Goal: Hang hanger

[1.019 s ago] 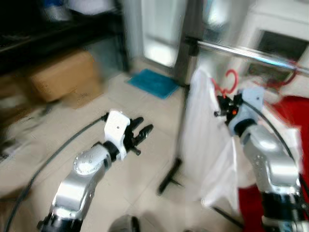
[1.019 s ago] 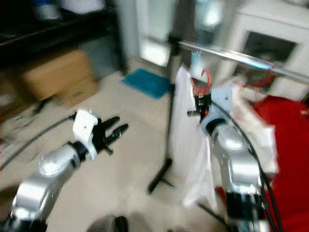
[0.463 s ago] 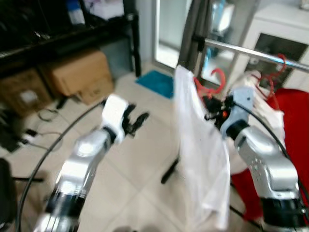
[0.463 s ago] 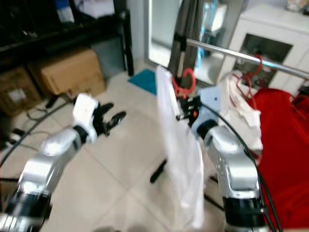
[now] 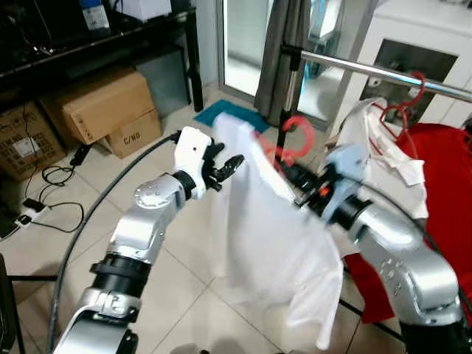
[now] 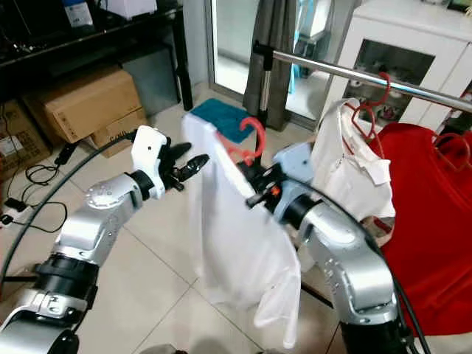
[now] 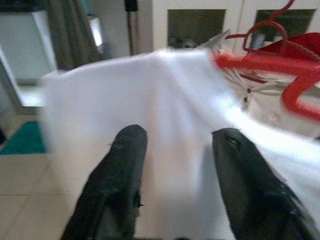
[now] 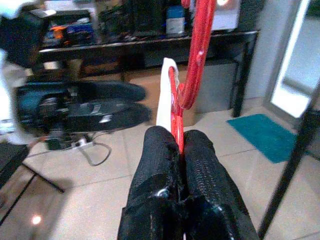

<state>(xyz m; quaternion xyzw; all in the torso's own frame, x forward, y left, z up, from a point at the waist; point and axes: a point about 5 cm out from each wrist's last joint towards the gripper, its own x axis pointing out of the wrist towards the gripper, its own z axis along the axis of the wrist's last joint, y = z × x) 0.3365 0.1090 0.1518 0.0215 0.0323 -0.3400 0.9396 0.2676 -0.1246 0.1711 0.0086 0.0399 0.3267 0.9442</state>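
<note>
rail (image 5: pixel 383 74): bare stretch left | right: hung white shirt (image 5: pixel 383 140), red garment (image 5: pixel 450 169) crowd it

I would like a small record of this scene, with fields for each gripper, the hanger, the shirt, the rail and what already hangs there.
right gripper: jaws shut on the red hanger, holding it up in front of the rail
left gripper: jaws open, at the near shoulder of the white shirt, not gripping it
white shirt: draped on the red hanger, hanging free
rail: silver bar behind, hanger hook not yet on it
already on rail: a second white shirt and a red garment, both on red hangers
floor: pale tiles, cardboard boxes at the left
</note>
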